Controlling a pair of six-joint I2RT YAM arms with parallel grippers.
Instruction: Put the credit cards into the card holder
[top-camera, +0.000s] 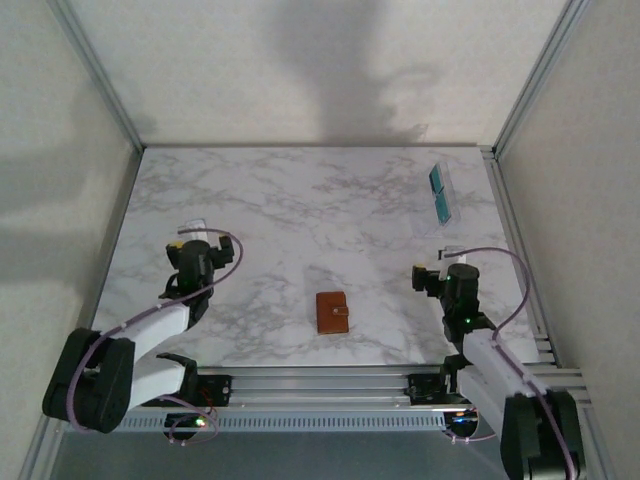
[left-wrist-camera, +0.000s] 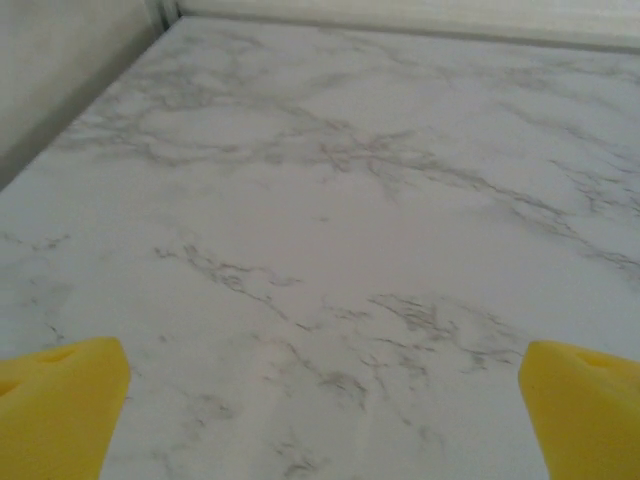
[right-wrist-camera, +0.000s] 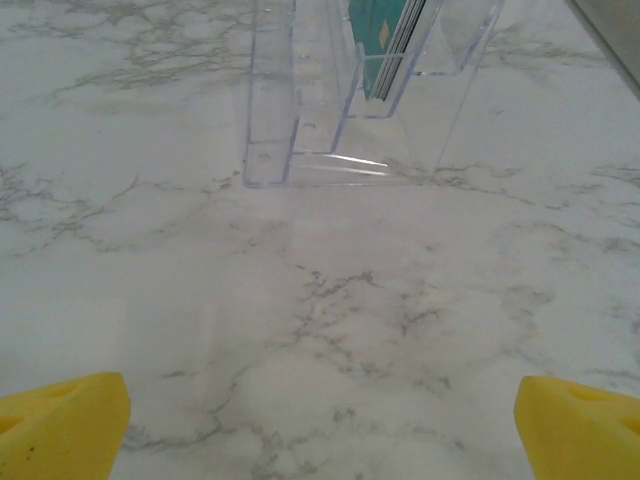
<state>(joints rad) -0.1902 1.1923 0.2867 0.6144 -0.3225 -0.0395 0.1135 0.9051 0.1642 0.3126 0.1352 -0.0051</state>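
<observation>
Opening step, by my reading: no card lifted yet.
- Wallet (top-camera: 333, 312): one, looks closed, lying flat at 6 o'clock from the middle of the table (top-camera: 300, 200), between the arms.
- Teal cards (right-wrist-camera: 385, 40): standing in one clear tray (right-wrist-camera: 300, 110) at 2 o'clock. At least two edges show; full count unclear.
- Left gripper (left-wrist-camera: 320, 415) and right gripper (right-wrist-camera: 320, 420): both spread wide, holding nothing.

Next: the right gripper goes forward to the tray for a thin card edge. The wallet likely needs opening.

Left tool (left-wrist-camera: 320, 425) poised low over a white, grey-veined marble tabletop (left-wrist-camera: 330, 190), its two yellow fingertips (left-wrist-camera: 60, 410) spread wide at the lower corners of the picture, veined stone showing between them. A pale side wall (left-wrist-camera: 60, 70) borders the tabletop at left, and a back wall (left-wrist-camera: 420, 8) runs along its far edge.
</observation>
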